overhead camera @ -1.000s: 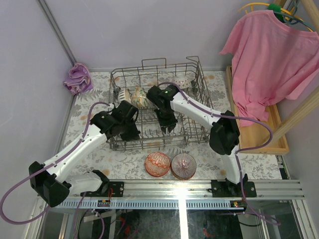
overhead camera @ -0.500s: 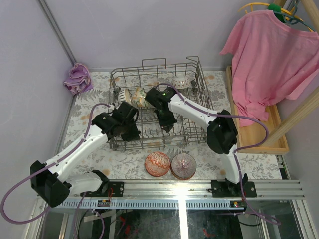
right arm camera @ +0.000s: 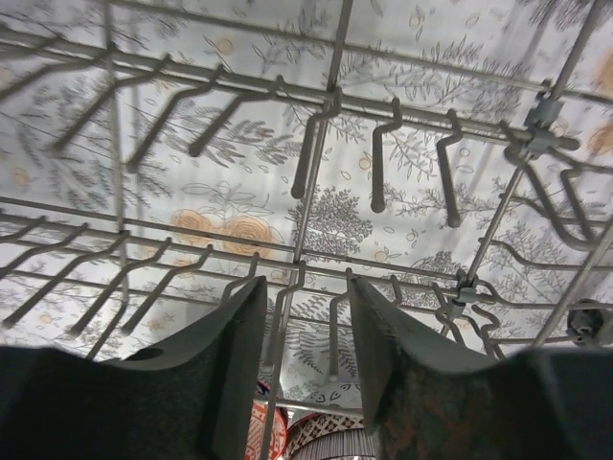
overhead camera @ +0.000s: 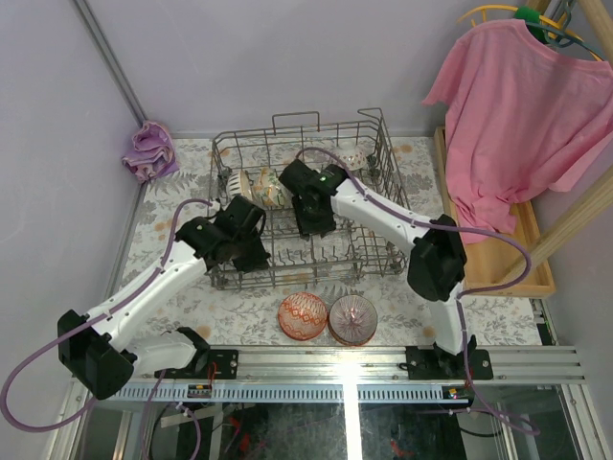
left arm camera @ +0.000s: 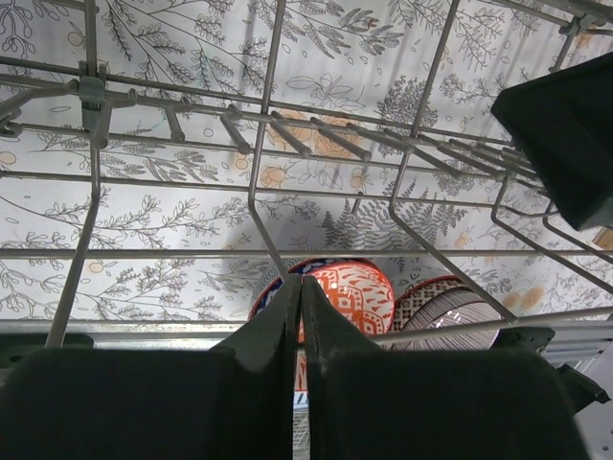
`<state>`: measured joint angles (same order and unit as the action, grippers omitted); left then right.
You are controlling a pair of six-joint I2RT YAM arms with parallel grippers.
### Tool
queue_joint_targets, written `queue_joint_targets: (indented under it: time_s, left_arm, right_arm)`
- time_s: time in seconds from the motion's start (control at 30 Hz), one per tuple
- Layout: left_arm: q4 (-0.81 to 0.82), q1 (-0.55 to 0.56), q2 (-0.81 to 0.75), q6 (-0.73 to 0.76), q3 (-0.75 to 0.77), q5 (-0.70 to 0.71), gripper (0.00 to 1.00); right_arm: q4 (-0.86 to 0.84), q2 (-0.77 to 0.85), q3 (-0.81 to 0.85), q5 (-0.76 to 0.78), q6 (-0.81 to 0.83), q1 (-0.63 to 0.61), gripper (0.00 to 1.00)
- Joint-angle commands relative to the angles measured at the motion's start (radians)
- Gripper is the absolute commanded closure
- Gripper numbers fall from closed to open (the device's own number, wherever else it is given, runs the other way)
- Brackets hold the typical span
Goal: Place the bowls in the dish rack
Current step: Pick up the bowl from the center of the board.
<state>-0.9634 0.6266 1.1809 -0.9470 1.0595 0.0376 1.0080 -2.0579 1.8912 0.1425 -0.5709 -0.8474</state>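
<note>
1. From above: a grey wire rack (overhead camera: 364, 240) with upright tines and tall sides sits on a surface (overhead camera: 239, 316) covered in floral-print cloth. The rear-left bowls (overhead camera: 261, 187), glazed and patterned, stand on edge inside the rack. The rear-right bowl (overhead camera: 351, 155) rests near the far corner. Two round bowls sit touching on the surface in front of the rack: the orange bowl (overhead camera: 304, 315), with a net-like pattern, and the pink bowl (overhead camera: 352, 319), with lines fanning from its centre. The left hand (overhead camera: 251, 254) is at the rack's near-left corner and the right hand (overhead camera: 312, 222) is over its middle.
2. Left wrist: the left hand's dark fingers are pressed together, pinching nothing. The orange bowl and pink bowl show beyond the rack's wires.
3. Right wrist: the right hand's fingers are spread and empty above rows of hooked tines.
</note>
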Motion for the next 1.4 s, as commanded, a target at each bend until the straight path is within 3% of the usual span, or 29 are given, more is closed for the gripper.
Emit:
queue_joint_targets:
  time_s: [0.0, 0.27, 0.5, 0.63, 0.87, 1.37]
  left_arm:
    - [-0.069, -0.004, -0.001, 0.040, 0.081, -0.005, 0.96]
    - [-0.231, 0.031, 0.025, 0.073, 0.320, -0.031, 0.72]
    - [-0.259, 0.306, 0.100, -0.039, 0.407, -0.015, 0.57]
    - [-0.249, 0.444, 0.149, -0.130, 0.396, -0.014, 0.55]
    - [-0.170, 0.571, 0.275, -0.193, 0.398, -0.036, 0.50]
    - [-0.020, 0.629, 0.508, -0.190, 0.350, -0.051, 0.48]
  right_arm:
    - [-0.005, 0.134, 0.109, 0.056, 0.033, -0.008, 0.49]
    - [0.119, 0.323, 0.200, 0.093, 0.038, -0.008, 0.33]
    - [0.216, 0.588, 0.091, 0.131, -0.038, -0.006, 0.31]
    - [0.311, 0.707, 0.061, 0.172, -0.096, -0.007, 0.32]
    - [0.360, 0.871, -0.072, 0.181, -0.163, -0.007, 0.33]
    - [0.425, 0.959, -0.112, 0.162, -0.147, -0.006, 0.33]
